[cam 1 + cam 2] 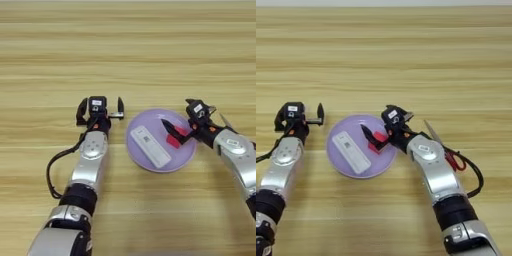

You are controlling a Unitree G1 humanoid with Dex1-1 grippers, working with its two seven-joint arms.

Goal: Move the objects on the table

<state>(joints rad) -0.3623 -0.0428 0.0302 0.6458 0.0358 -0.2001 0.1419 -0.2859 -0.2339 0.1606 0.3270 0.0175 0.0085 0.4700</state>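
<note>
So the lilac plate is the anchor here, sitting on the light-wood tabletop. Nearest part of it holds the flat white bar with its little label, lying at a slant across the plate's left half, nothing touching it.

Just past that, on the plate's right side, is the small red cube. The right gripper reaches in over the plate's right rim and its black fingers are spread wide over the cube, one finger slanting across the top of it. The cube looks to be down at the plate surface.

Left of the plate, just off its rim, the left gripper sits with its fingers spread wide, holding nothing. Looks idle.

My read: this is the cube step, either just set down or about to be picked up, can't tell which. If it's a drop-off, next thing is just backing out to the right without bumping the bar.

No blue tube visible anywhere.
</note>
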